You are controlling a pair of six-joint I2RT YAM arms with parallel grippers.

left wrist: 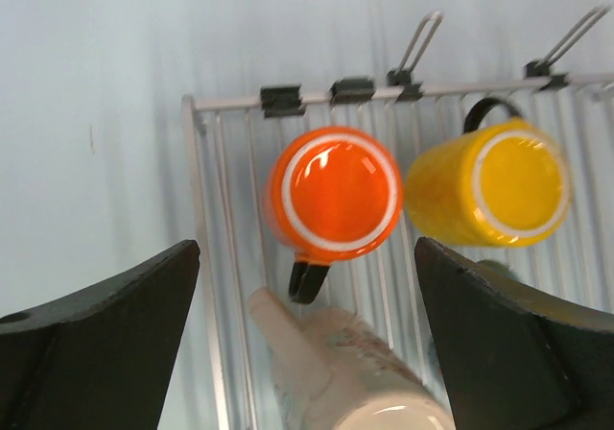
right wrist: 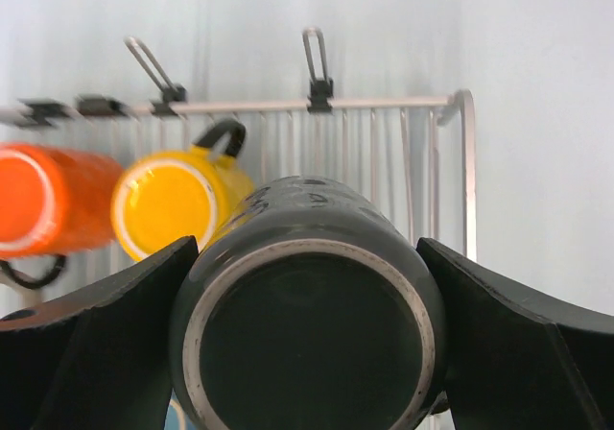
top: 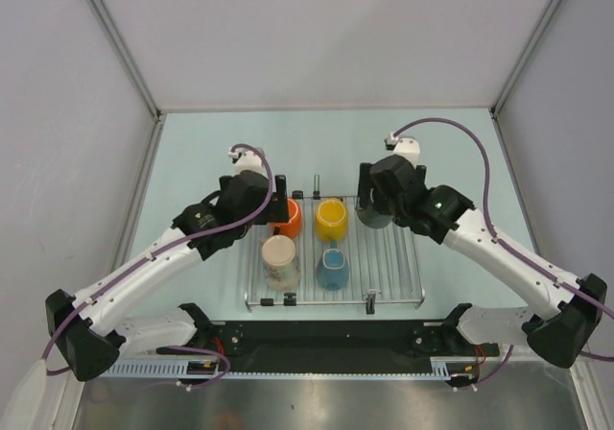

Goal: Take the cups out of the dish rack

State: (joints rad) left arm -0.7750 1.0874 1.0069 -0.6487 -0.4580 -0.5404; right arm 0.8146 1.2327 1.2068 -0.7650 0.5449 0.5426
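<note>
Right gripper (right wrist: 307, 353) closed on upside-down dark grey-green mug (right wrist: 309, 315), left gripper (left wrist: 307, 344) wide above orange mug (left wrist: 334, 195), no legible writing

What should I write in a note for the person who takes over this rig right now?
Left tool: open, above the orange mug, holding nothing.
Right tool: closed on the dark grey-green mug, holding it up.
The other four mugs are upside down on the dish rack: orange, yellow, cream, blue.
Done: none unloaded. Left: all five.
</note>
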